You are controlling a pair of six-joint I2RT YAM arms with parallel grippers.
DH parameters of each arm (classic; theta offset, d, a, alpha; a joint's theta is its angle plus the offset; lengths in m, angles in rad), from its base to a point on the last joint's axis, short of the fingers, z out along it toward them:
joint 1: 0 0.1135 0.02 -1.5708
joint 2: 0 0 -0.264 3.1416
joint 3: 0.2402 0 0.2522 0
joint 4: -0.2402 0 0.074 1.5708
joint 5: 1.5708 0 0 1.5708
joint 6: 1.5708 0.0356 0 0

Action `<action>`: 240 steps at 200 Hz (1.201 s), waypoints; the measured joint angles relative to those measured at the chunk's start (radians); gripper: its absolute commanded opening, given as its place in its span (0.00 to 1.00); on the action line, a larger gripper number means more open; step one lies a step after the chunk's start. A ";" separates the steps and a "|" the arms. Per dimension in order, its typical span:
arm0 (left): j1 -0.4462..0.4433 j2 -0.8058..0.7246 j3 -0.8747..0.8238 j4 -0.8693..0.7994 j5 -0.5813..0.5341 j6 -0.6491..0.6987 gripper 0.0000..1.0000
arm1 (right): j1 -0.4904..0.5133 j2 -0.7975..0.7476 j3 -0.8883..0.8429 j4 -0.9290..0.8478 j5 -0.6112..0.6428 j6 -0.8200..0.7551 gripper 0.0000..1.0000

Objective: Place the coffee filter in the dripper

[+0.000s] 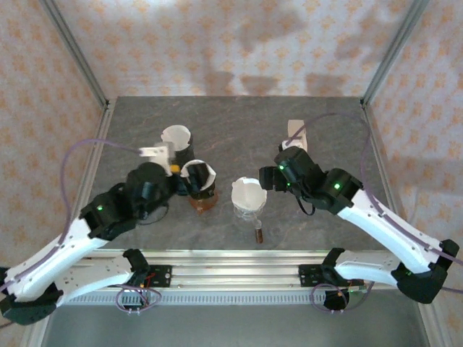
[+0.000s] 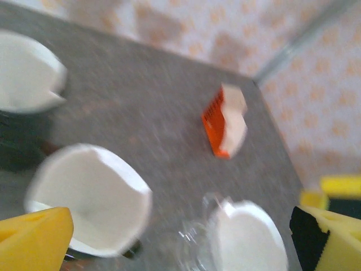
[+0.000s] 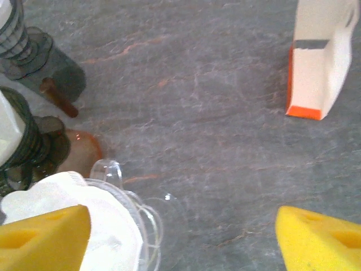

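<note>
Filter (image 1: 248, 191) sits in the clear dripper (image 1: 250, 212), at the table's 6 o'clock, so placement looks done. Left gripper (image 2: 180, 237) and right gripper (image 3: 180, 217) are both spread wide and empty. Only pulling the arms back looks left.

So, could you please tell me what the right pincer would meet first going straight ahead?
Probably bare tabletop; the right pincer points between the filter-lined dripper and the orange-and-white box.

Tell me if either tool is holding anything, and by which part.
Nothing is held. The left tool and right tool both stand open, nothing between their fingers; the coffee filter sits in the glass dripper.
</note>
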 measured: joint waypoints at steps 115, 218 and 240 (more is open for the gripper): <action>0.679 0.031 -0.262 0.072 -0.133 0.249 1.00 | -0.002 -0.073 -0.140 0.074 0.212 0.038 0.95; 0.832 0.314 -0.602 0.721 -0.161 0.470 1.00 | -0.002 -0.078 -0.184 0.150 0.247 0.038 1.00; 0.830 0.384 -0.656 0.890 -0.155 0.496 1.00 | -0.002 -0.082 -0.188 0.150 0.267 0.038 1.00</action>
